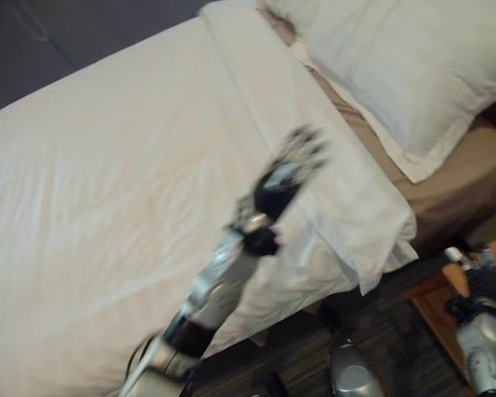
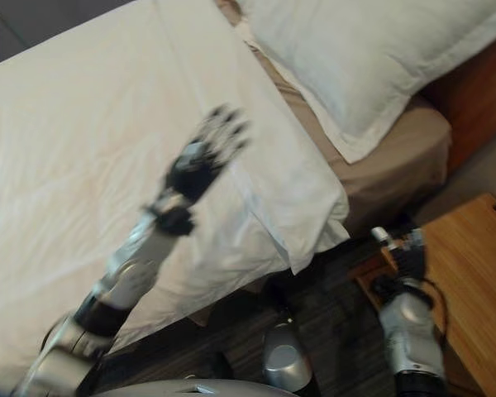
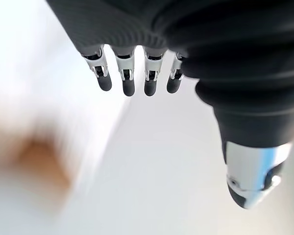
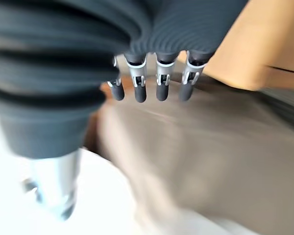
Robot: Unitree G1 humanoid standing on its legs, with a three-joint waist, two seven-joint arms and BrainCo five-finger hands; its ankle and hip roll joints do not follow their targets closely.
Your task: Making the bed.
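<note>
Bedroom, white-sheeted bed (image 1: pixel 124 207), pillow (image 1: pixel 405 66)

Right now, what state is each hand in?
Left hand: open, fingers straight above the white sheet, holding nothing.
Right hand: open, empty, beside the bed.

White duvet (image 1: pixel 107 190) and pillow (image 1: pixel 413 66) — matt, creased cloth; nightstand (image 2: pixel 471 273) — smooth wood.

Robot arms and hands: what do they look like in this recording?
Both arms are silver-grey metal segments with dark joints. The left hand and right hand each have a dark ribbed cover over the wrist and the back of the hand. Silver fingers end in dark rounded tips, and the thumb sits apart, silver with a dark tip.
</note>
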